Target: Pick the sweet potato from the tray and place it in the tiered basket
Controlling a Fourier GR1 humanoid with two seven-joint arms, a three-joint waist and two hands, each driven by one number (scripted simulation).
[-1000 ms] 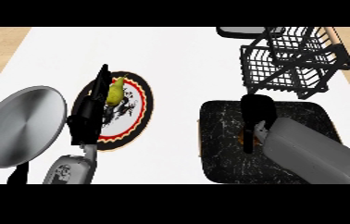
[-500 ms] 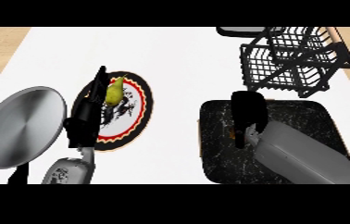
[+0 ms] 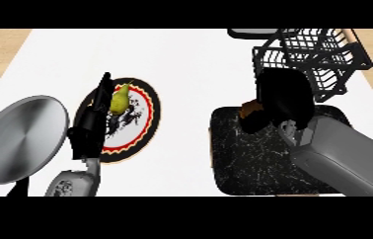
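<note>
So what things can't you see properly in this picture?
Head view, partly hidden or cut off:
- Sweet potato: only a small orange bit shows; the right hand covers the rest.
- Tiered basket: its top and right side run off the view's edge.
- Plate: the left hand hides its left part.
- Pear: its lower end is hard to make out.

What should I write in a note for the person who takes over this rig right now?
Right hand: shut on the orange-brown sweet potato, lifted over the far edge of the black marbled tray.
Left hand: resting open over the round patterned plate, beside a yellow-green pear.
Black wire tiered basket: just beyond the right hand; no sweet potato in it.
Done: the pick. Left: carry the potato to the basket and release it.
</note>
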